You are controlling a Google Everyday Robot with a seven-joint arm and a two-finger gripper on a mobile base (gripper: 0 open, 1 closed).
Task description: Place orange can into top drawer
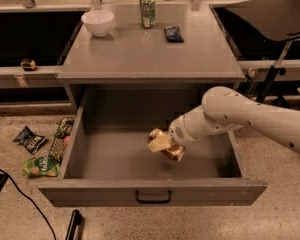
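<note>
Pincer hangs inside the open drawer, over the right-middle of its floor, opening to let go of the orange can. The can sits tilted in the grip, just right of the pincer's tips and slightly lower, its shiny dented body showing under the pale fingers. Whether the can touches the drawer floor I cannot tell; a faint shadow lies beneath it. The white arm runs from the pincer up and to the right, passes over the drawer's right wall and leaves the view at the right edge.

Below the pincer, toward the viewer, stands the drawer's front panel with its black handle.

Above and behind the pincer lies the grey surface. Well behind the pincer, the green can stands upright on it. The white bowl stands behind and to the left. A dark packet lies flat behind the pincer, near the green can but apart from it.

Left of the pincer, beyond the drawer's left wall, snack bags lie on the speckled floor: a dark bag farthest out and a green bag nearer the drawer. A black cable crosses the floor far to the lower left.
</note>
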